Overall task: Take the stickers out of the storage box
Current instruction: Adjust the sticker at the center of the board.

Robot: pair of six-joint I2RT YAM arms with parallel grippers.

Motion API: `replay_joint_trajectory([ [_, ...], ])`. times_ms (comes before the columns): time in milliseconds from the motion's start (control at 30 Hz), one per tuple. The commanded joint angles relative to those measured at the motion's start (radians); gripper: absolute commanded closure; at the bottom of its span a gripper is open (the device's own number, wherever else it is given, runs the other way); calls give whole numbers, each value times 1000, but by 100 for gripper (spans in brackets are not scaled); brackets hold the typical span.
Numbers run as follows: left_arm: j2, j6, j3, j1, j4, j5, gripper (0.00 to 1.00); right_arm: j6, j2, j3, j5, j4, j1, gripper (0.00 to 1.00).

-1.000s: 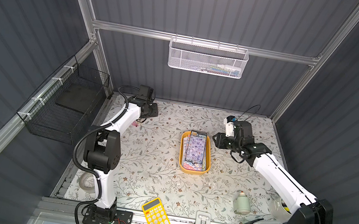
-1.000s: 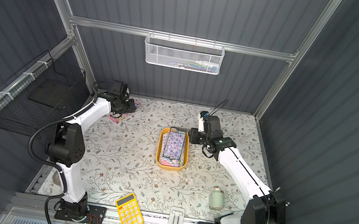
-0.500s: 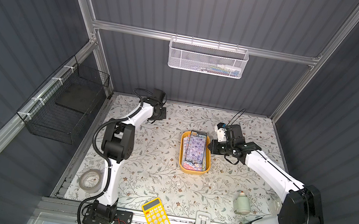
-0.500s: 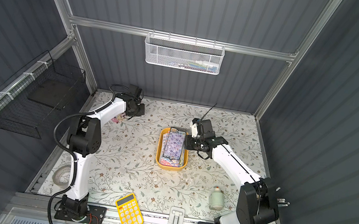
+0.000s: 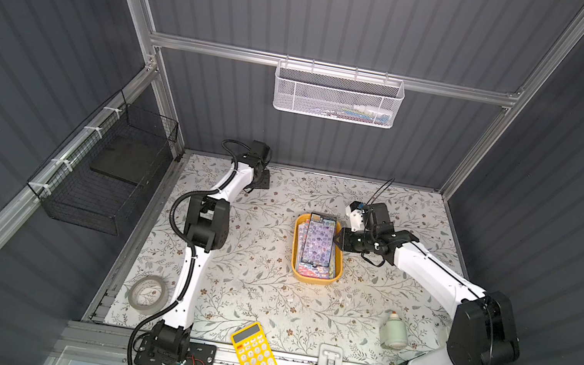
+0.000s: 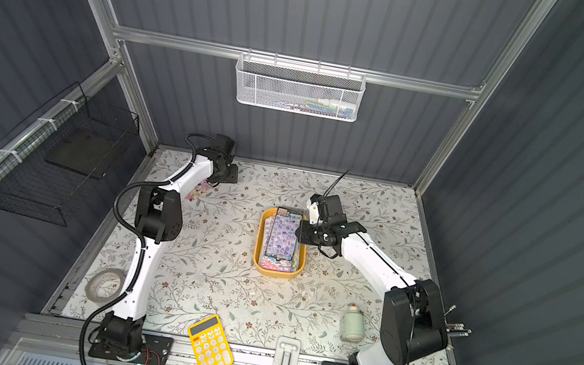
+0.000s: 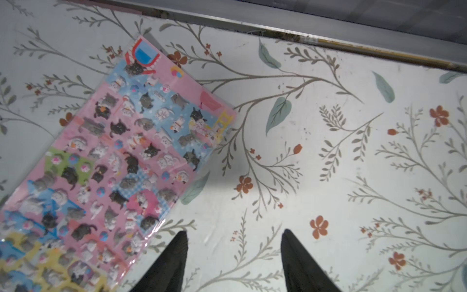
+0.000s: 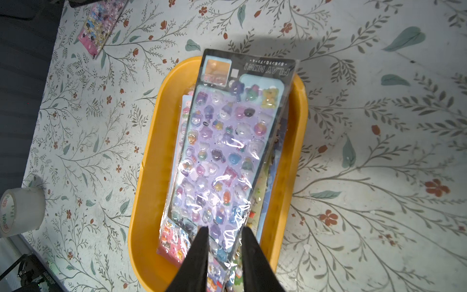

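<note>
seemingly only begun. mid-table, in the shallow mustard-yellow plastic storage box point(image 5: 311, 279), still a stack of glossy cartoon stickers point(image 5: 318, 243). above its purple top sheet point(image 8: 222, 151), right gripper point(image 8: 225, 228), jaws narrowly apart, nothing clamped as far as seen. farther, one pink sticker sheet point(image 7: 126, 164) already out on the floral tablecloth point(image 7: 328, 151), beside the left gripper point(image 7: 234, 232), wide and empty. jaw gaps clear in wrist views only.

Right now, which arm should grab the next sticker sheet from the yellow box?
Right: the right gripper hovers over the purple sheet in the storage box; the left gripper is across the table.
</note>
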Motion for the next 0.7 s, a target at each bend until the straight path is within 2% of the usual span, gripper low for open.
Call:
replay_joint_trajectory([
  [0,19,50,-6,7,41,-15,33,6,12,25,-15,2,-1,73],
  [333,83,58,16,41,34,-57,25,30,31,26,-21,5,-2,69],
  [367,86,56,16,47,36,-53,17,35,35,27,-25,7,-1,69],
  [400,91,56,16,53,37,-53,0,38,39,29,-27,8,-1,69],
  [667,94,43,1,96,60,-35,0,63,72,41,-49,14,-2,68],
])
